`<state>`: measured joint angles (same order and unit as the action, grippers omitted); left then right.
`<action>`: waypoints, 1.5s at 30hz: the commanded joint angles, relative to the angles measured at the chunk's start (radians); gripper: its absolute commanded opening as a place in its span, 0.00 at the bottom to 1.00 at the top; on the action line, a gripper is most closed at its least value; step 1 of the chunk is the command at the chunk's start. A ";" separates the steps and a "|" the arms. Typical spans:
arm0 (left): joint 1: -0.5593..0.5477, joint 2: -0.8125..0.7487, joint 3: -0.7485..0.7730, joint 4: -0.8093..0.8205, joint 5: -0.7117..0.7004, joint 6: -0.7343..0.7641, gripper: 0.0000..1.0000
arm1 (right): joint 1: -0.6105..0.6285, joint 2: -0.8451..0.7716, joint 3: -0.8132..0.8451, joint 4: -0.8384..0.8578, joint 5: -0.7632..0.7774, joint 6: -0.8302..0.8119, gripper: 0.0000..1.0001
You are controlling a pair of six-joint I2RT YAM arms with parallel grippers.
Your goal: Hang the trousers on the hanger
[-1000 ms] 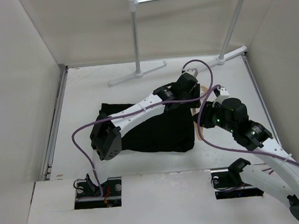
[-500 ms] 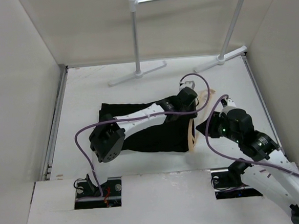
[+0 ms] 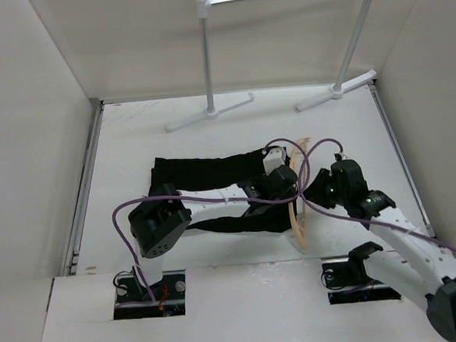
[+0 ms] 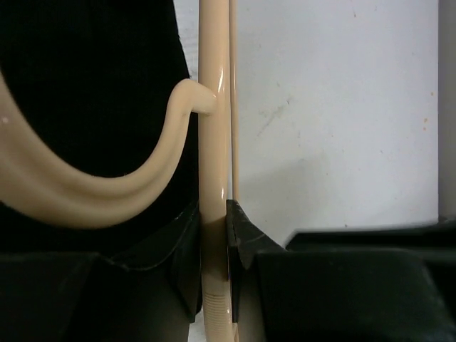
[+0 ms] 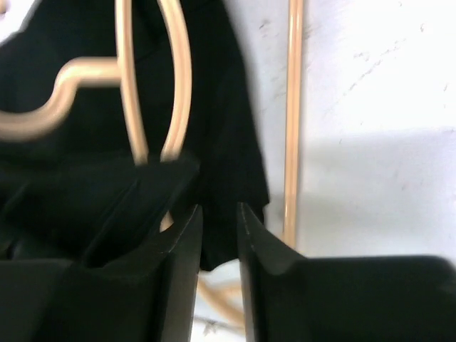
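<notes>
My left gripper pinched the bar of the hanger, which lay at the right edge of the trousers. My right gripper held nothing, fingers almost together. Next, I thought, it must grab cloth and pull it through.

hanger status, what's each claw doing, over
Left claw shut on the hanger. Right claw nearly closed, grip unclear. Hanger overlaps the trousers' edge, trousers lying flat. Left arm stretched across the trousers.
</notes>
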<state>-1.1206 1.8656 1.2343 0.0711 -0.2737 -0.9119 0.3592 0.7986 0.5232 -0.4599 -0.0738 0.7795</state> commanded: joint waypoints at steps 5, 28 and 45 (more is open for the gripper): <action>-0.035 -0.036 -0.022 0.104 -0.107 -0.081 0.02 | 0.020 0.220 0.021 0.349 0.042 0.003 0.44; -0.015 0.030 -0.072 0.147 -0.075 -0.186 0.03 | 0.031 0.583 0.024 0.578 0.082 0.038 0.48; 0.035 -0.091 -0.160 0.088 -0.102 -0.139 0.03 | -0.097 0.458 0.053 0.584 -0.040 0.121 0.08</action>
<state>-1.1000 1.8507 1.0969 0.2092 -0.3626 -1.0954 0.3000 1.3102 0.5087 0.1486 -0.1001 0.8921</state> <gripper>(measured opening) 0.148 0.084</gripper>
